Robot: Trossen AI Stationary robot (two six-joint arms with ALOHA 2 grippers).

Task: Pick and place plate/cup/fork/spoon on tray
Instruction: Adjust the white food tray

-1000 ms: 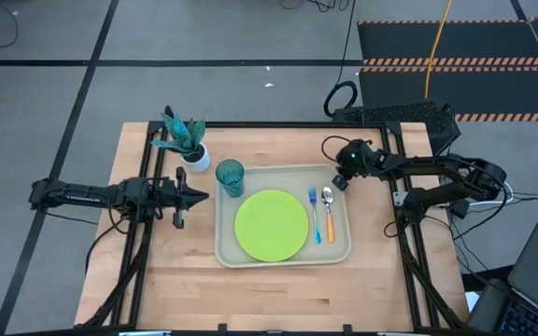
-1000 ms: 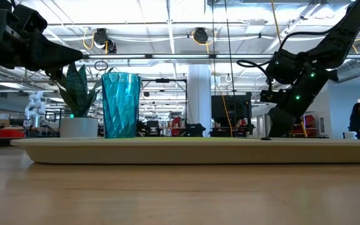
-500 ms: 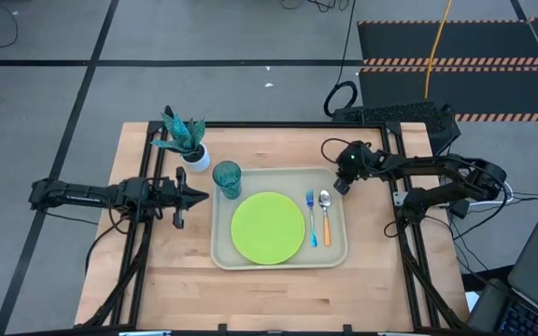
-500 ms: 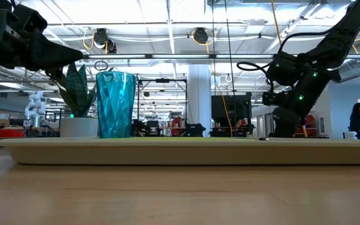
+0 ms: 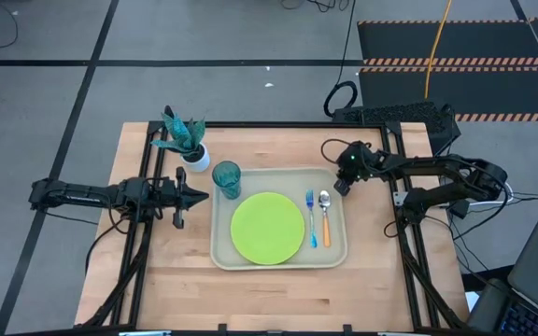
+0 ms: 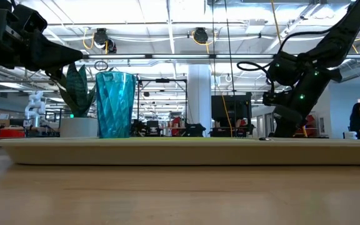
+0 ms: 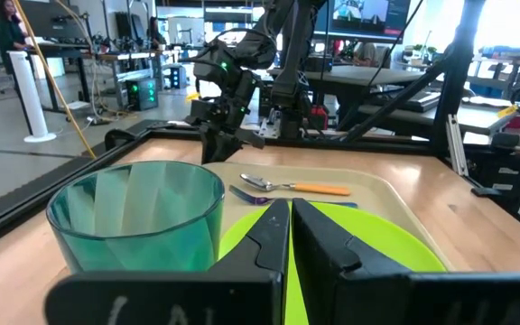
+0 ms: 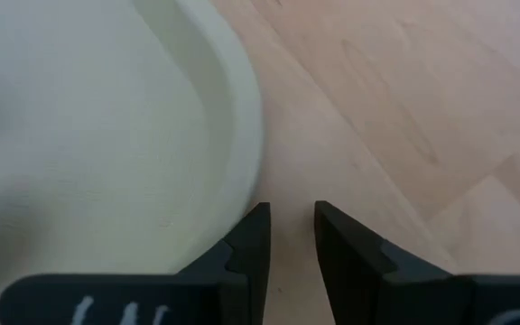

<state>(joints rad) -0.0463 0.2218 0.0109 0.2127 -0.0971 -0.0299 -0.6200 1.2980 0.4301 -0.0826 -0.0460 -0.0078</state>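
The beige tray (image 5: 336,250) lies flat on the table. On it are the lime-green plate (image 5: 267,228), the teal cup (image 5: 227,178) upright at its far left corner, the blue-handled fork (image 5: 311,220) and the orange-handled spoon (image 5: 325,217). My right gripper (image 5: 340,183), its fingers almost together, points down at the table just outside the tray's far right corner. My left gripper (image 5: 200,196) is shut and empty, level, just left of the tray near the cup (image 7: 138,212). My right gripper comes from above, slanting down, beside the tray's far right corner. The outer side of one finger (image 8: 246,242) stands against the outer wall of the rim (image 8: 242,171). The tray lies flat on the table.
A white pot with a green plant (image 5: 187,140) stands at the table's far left, behind the cup. Bare wood lies in front of the tray and to its right. Black frame rails run along the table's edges.
My right gripper has gone a little toward the table's near edge, against the tray's far right corner. The tray has slid a short way toward the table's left, flat, with the plate, cup, fork and spoon staying in place on it. It has since stopped.
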